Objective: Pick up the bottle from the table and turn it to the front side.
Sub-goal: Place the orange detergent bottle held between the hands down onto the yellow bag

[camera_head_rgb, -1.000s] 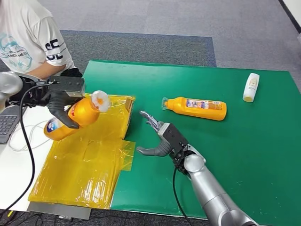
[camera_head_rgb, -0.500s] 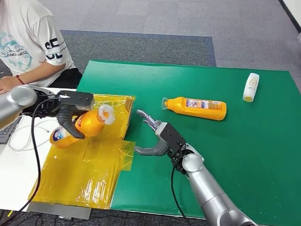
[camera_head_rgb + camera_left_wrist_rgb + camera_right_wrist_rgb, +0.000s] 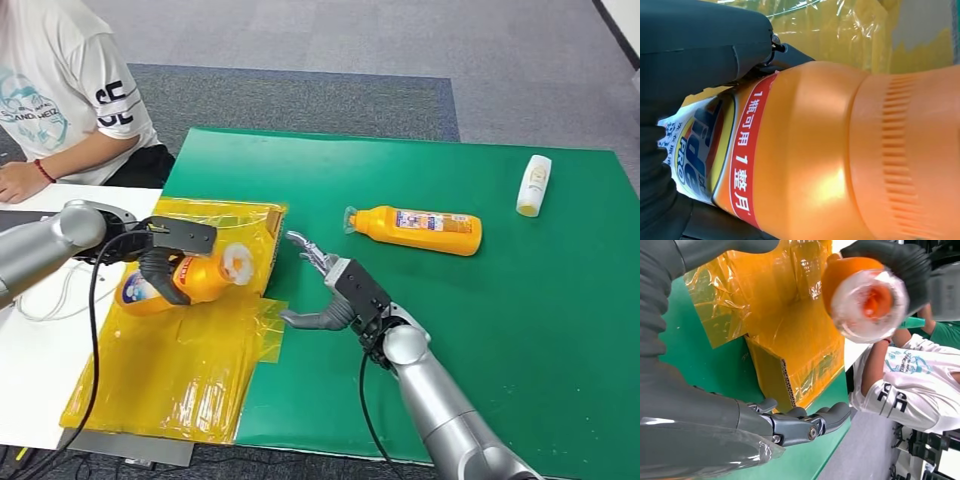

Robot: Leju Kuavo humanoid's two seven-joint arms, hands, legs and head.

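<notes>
Orange bottle gripped by left robot hand over yellow box.

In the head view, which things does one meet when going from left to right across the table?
Held orange bottle in the left hand → right hand → lying orange bottle → white bottle.

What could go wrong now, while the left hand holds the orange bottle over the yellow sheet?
1. The left hand grips the orange plastic detergent bottle around its body; the smooth, glossy plastic might slip as it turns.
2. The crinkled yellow plastic sheet below looks uneven, so a bottle set down there may roll.
3. The open right hand waits close by; its fingers could bump the bottle's film-wrapped cap.
</notes>
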